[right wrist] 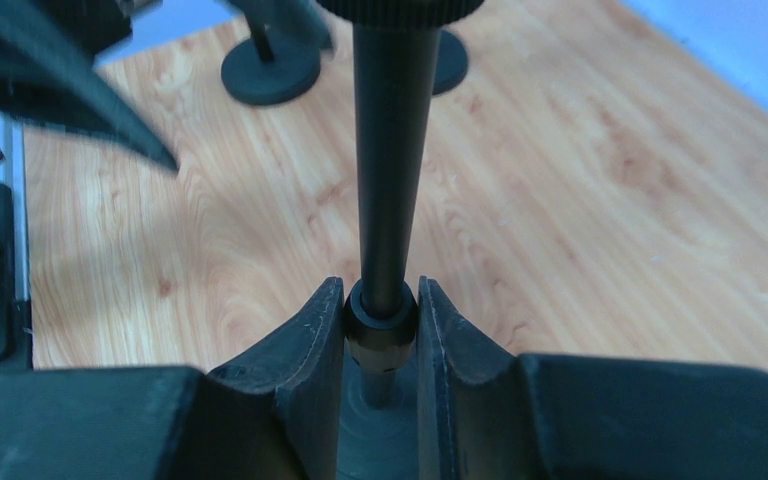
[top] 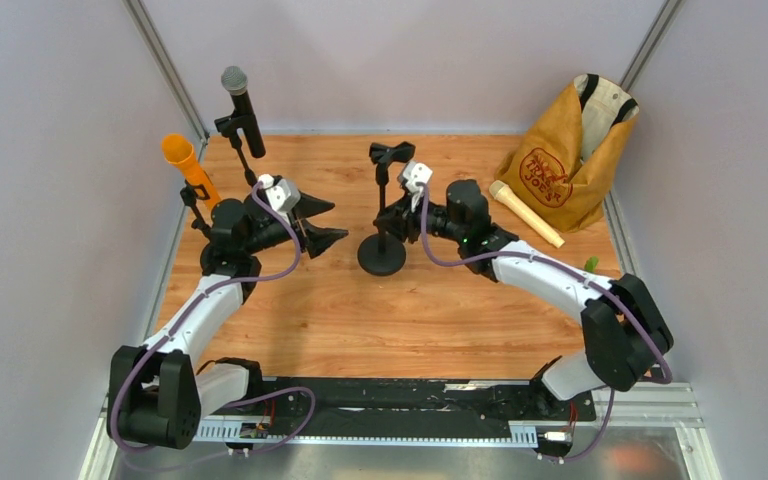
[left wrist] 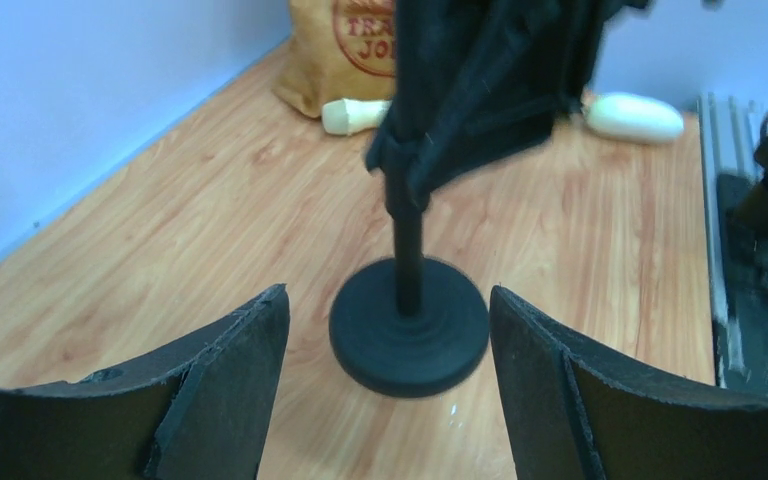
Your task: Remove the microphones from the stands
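Note:
A black microphone (top: 235, 82) with a grey head sits in the clip of a stand (top: 244, 128) at the back left. Beside it an orange microphone (top: 184, 160) rests on another stand. The middle stand (top: 381, 254) has an empty clip (top: 390, 153). My right gripper (top: 392, 222) is shut on this stand's pole, well above the base, with the jaws pressed on a black collar (right wrist: 380, 322). My left gripper (top: 338, 221) hangs open just left of that stand, with nothing between its fingers (left wrist: 250, 360), facing the round base (left wrist: 409, 330).
A cream microphone (top: 526, 212) lies on the wooden table by a brown paper bag (top: 565, 150) at the back right. Two stand bases (right wrist: 270, 70) show behind the held pole. Grey walls enclose the table.

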Robot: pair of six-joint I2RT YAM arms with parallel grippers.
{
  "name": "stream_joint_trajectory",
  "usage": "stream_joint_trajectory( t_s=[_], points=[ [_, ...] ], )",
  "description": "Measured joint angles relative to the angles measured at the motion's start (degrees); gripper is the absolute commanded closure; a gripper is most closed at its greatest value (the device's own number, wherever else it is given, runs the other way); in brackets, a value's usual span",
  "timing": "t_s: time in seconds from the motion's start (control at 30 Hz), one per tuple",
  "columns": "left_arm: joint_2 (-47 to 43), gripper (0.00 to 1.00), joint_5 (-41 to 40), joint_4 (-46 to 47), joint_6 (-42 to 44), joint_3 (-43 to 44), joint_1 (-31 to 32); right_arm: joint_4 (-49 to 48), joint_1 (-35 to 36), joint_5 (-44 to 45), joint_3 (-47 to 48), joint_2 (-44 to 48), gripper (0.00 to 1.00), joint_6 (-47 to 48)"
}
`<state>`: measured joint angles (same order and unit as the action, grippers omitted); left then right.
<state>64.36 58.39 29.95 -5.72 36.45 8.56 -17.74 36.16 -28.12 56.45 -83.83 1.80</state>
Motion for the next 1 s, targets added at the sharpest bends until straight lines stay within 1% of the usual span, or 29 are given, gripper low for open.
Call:
stream_joint_trajectory(
  t_s=[0.1,0.17,0.23,0.37,0.63,0.77,0.97,1.0],
  points=[
    [0.44,0.2,1.79,-8.26,6.16,6.91,2.71,1.73,-2.78,-2.93,4.74,0.48,1.0,-3.23],
    [1.57,0.2,2.6,-14.51,10.58,13.09,5.44,1.79,-4.35,-4.7,7.21,0.48,1.0,-5.44],
    [2.75,0.2,2.89,-17.94,13.11,16.92,7.58,1.68,-5.4,-6.01,8.22,0.74,1.0,-7.04],
    [4.96,0.2,2.95,-21.27,15.06,18.25,11.08,1.73,-5.79,-8.79,7.96,1.7,1.0,-9.97],
    [8.5,0.2,-0.83,-19.71,12.7,13.29,15.76,0.02,-5.46,-12.83,4.13,5.42,1.0,-13.88],
    [8.94,0.2,-2.89,-17.86,11.15,12.96,16.79,-1.03,-5.46,-14.05,2.64,6.25,1.0,-14.99],
    [9.27,0.2,-3.85,-15.28,9.2,12.96,18.58,-3.43,-5.44,-15.3,1.42,6.47,1.0,-16.26],
    [9.4,0.21,-3.91,-15.19,9.05,12.96,19.17,-3.89,-5.44,-15.47,1.05,6.49,1.0,-16.52]
  ],
)
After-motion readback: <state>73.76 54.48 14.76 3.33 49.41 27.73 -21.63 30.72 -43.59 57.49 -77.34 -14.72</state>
